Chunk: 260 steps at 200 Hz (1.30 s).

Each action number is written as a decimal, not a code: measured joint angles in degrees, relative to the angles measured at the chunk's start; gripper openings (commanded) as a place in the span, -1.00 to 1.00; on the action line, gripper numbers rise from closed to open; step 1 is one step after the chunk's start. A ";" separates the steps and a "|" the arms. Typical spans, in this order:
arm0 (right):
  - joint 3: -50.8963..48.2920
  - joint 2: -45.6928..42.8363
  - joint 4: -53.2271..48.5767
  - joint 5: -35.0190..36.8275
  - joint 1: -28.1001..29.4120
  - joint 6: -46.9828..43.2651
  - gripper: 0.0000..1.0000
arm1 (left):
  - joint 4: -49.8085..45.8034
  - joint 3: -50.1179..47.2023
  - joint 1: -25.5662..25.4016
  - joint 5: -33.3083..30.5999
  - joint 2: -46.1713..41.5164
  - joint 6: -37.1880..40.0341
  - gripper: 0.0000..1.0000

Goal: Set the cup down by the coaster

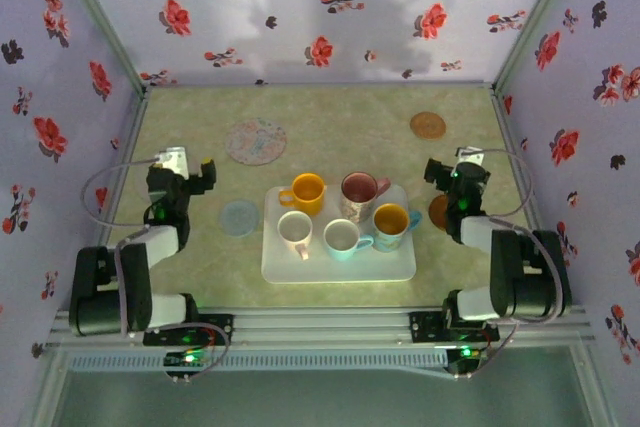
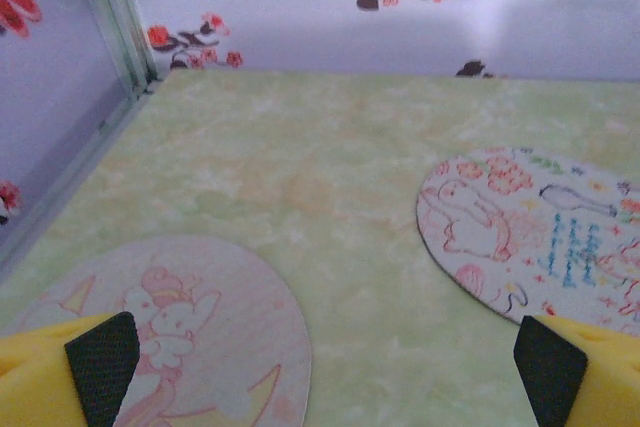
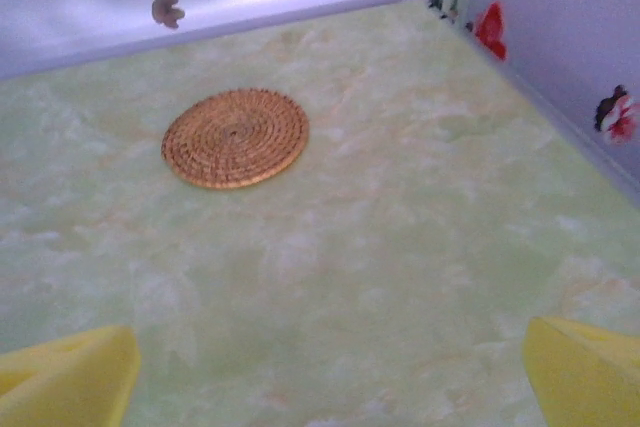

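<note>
- Your left gripper sits at 9 o'clock from the tray and your right gripper at 3 o'clock. Both are spread wide and hold nothing, so no cup is in hand yet.
- All the cups are on the tray. The white cup, mint cup and blue cup are nearest you, with the yellow cup and floral cup behind them. They stand almost touching, so a wide finger reaching for one can easily shove or tip its neighbour.
- A grey-blue coaster lies just beside the tray at 9 o'clock. A brown coaster sits partly under the right arm, and a pink coaster lies close below the left fingers. A low sweep could drag any of them.
- Farther out, the patterned coaster at 11 o'clock and the woven coaster at 1 o'clock are well apart from the tray. With this many cups and coasters, you risk pairing the wrong ones. You could also set the cup on a coaster instead of beside it.
</note>
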 measured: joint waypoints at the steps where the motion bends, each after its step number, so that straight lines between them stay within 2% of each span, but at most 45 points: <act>1: 0.02 -0.33 -0.24 0.09 0.00 0.00 0.99 | -0.09 0.02 0.00 0.00 -0.15 0.00 0.99; 32: 2.45 -6.75 -7.61 1.77 0.02 0.20 0.99 | -5.77 1.97 0.00 0.00 -4.76 0.24 0.99; 85: 13.29 -13.42 -23.37 1.29 0.02 2.75 0.99 | -18.01 11.52 0.00 0.66 -11.65 0.61 0.99; 120: 20.02 -14.69 -33.79 -3.17 0.04 4.61 0.99 | -32.96 24.15 0.00 1.16 -12.37 -1.33 0.99; 155: 25.97 -14.88 -41.72 -8.87 0.04 7.10 0.99 | -46.49 37.16 0.00 3.02 -9.42 -4.20 0.98; 188: 31.58 -13.57 -47.36 -14.99 0.26 9.01 0.99 | -57.53 46.86 -0.92 7.39 -2.60 -7.32 0.93; 224: 37.92 -8.81 -52.92 -20.46 1.68 10.10 0.99 | -66.73 55.28 -6.05 11.13 5.75 -8.55 0.96; 260: 40.87 -5.99 -56.61 -23.85 3.85 10.71 0.99 | -71.69 61.42 -11.06 13.20 13.00 -9.55 0.98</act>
